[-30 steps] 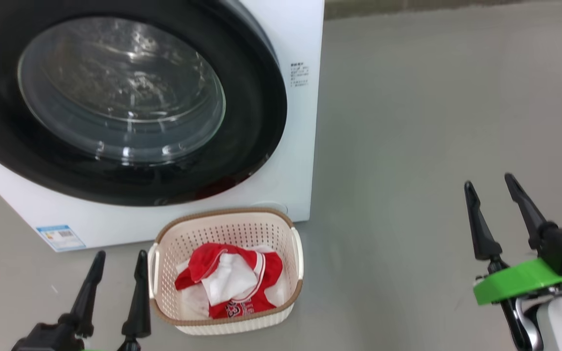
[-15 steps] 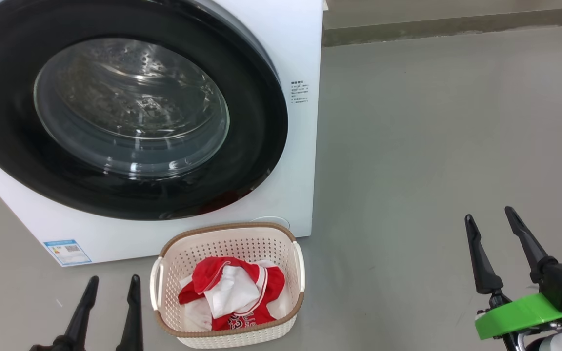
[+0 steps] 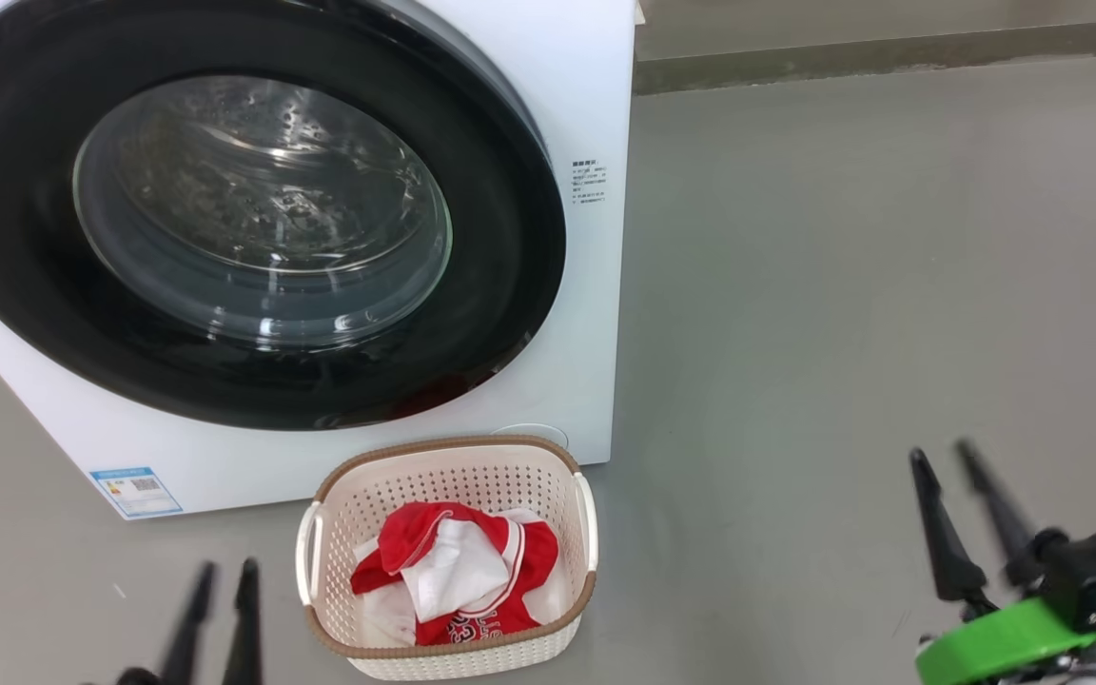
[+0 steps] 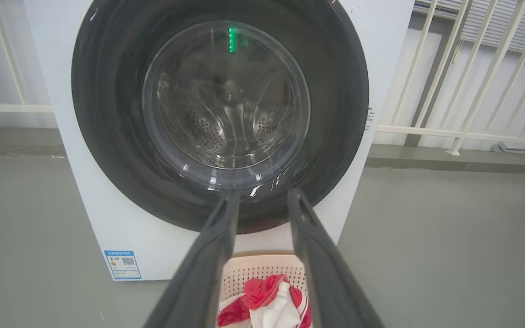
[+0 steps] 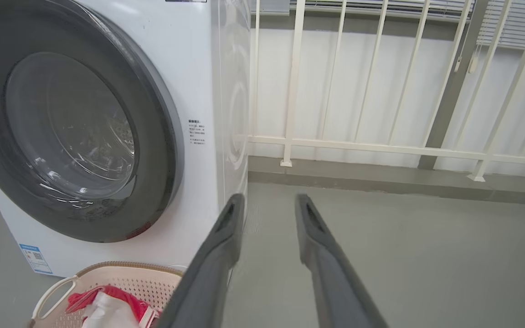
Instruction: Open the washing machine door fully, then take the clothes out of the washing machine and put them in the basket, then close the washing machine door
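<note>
The washing machine [image 3: 596,95] fills the upper left of the head view. The washing machine door [image 3: 510,238] lies flat against its front, and bare steel drum shows through the glass [image 4: 226,105]. On the floor just before it stands the basket [image 3: 443,447], with the red and white clothes [image 3: 458,576] piled inside. My left gripper [image 3: 227,566] is open and holds nothing, low at the basket's left side. It points at the door in the left wrist view [image 4: 262,193]. My right gripper [image 3: 940,452] is open and holds nothing, over bare floor far to the right.
Grey floor spreads to the right of the machine. A low grey kerb [image 3: 890,57] and a white railing [image 5: 381,148] run behind it. A blue label sticker [image 3: 136,490] marks the machine's lower left corner.
Both grippers have sunk toward the bottom edge of the head view, drawing back from the machine. The camera tilted up a little. Door, basket and clothes stayed put.
</note>
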